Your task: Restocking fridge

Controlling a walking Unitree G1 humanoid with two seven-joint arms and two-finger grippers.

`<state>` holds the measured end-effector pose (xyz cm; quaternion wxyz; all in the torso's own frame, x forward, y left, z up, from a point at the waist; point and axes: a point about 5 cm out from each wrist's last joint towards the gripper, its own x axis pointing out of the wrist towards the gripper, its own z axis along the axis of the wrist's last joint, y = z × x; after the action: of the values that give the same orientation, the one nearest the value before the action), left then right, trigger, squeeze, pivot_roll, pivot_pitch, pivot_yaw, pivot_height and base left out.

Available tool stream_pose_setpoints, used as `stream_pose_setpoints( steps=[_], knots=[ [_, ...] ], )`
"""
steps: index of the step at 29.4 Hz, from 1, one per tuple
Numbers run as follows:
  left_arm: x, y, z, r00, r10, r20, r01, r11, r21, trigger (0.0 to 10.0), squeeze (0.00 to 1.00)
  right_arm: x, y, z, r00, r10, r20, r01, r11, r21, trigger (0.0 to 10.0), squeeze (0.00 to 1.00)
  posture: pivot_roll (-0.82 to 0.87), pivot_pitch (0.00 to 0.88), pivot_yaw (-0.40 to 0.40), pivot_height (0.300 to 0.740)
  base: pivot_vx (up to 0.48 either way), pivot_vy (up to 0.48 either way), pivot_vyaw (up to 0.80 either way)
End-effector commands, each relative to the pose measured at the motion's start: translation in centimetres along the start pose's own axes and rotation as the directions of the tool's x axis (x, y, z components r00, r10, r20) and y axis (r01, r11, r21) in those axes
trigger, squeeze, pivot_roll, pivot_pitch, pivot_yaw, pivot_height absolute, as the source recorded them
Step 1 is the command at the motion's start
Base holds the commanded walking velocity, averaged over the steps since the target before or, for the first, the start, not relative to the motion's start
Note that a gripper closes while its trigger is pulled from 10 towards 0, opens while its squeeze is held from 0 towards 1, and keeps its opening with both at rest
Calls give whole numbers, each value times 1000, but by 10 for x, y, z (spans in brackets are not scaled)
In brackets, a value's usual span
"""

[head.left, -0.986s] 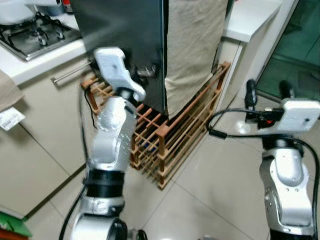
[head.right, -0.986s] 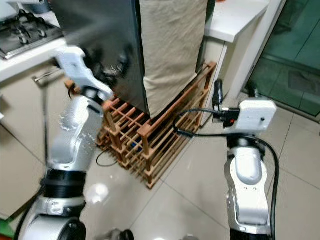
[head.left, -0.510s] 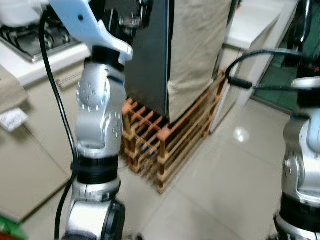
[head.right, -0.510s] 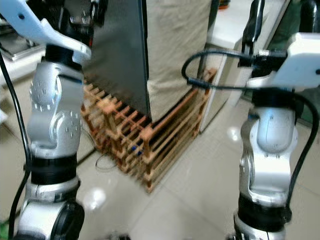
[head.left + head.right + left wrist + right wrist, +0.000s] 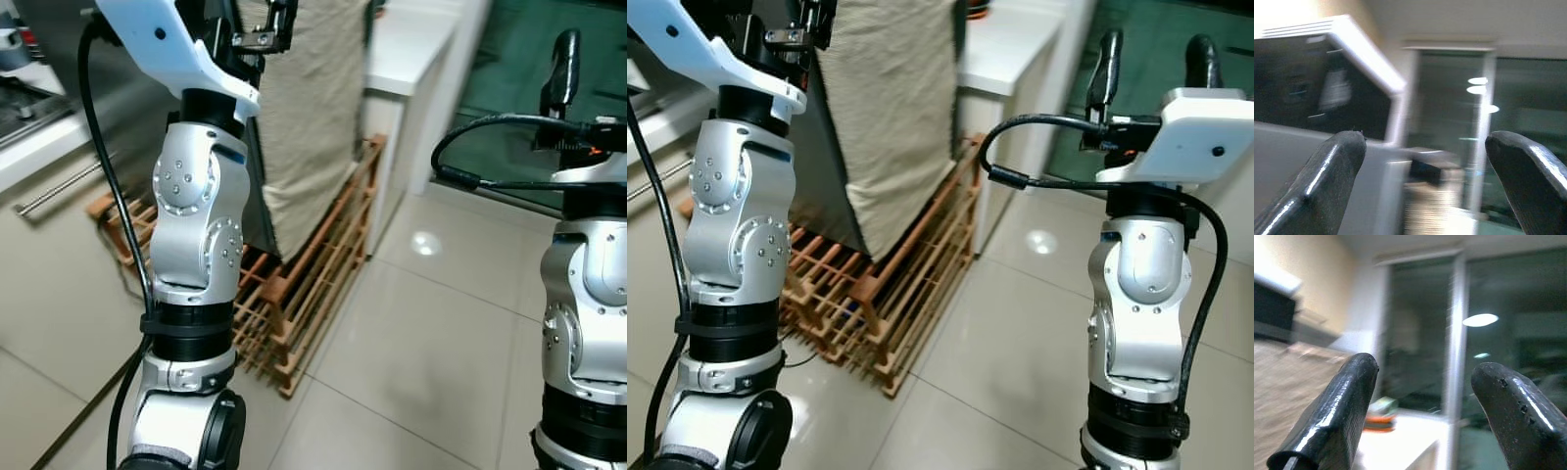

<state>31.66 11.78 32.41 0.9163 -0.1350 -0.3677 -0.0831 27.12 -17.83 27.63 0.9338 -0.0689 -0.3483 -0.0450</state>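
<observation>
Now both arms are raised high, left gripper (image 5: 1425, 186) and right gripper (image 5: 1425, 421) spread wide with nothing held, the view swung rightward past the dark cloth-draped fridge (image 5: 838, 196) — restocking hasn't begun.

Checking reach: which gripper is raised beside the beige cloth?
The left gripper, up against the beige cloth; the right gripper stands apart, toward the glass door.
</observation>
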Motion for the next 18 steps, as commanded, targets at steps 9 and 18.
stream_pose_setpoints(
  steps=[9,18],
  knots=[
    [5,-3,-2,1000,22,-22,-22,1000,17,10000,0,-4,5,-12,998,45,-47,-44,999,17,10000,0,-141,0,25,740,0,0,0],
    [1,0,-25,982,-6,-188,10,1000,20,10000,0,-10,5,-22,994,50,-94,-46,998,43,10000,0,-140,0,27,740,0,0,0]
  ],
)
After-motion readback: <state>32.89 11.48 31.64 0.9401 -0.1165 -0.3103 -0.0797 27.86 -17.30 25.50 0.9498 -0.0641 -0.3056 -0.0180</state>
